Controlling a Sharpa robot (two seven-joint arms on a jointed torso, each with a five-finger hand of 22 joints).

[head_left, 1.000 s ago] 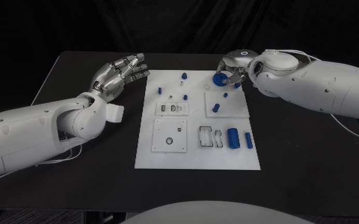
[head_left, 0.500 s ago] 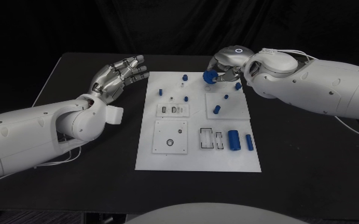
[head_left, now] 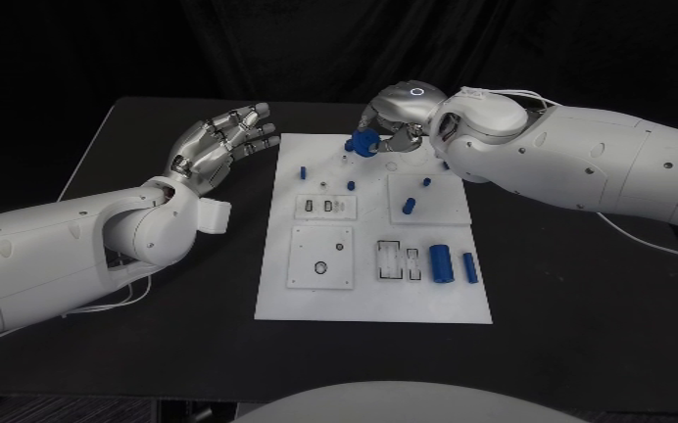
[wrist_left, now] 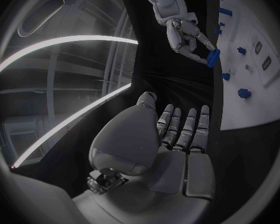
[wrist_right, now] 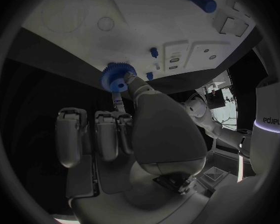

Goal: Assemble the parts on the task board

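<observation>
Left hand (head_left: 222, 146) sits over the bench (head_left: 141, 129) at left of frame, fingers spread wide, holding nothing. The white task board (head_left: 370, 291) is mid-frame. Right hand (head_left: 400, 121), upper middle, pinches a blue gear (head_left: 364, 142) above the board's far edge.

Task board (head_left: 374, 291) at tabletop (head_left: 565, 325) centre. My left hand (head_left: 219, 144) just left of board's far corner; my right hand (head_left: 393, 129) over far edge, holding gear (head_left: 364, 143).
</observation>
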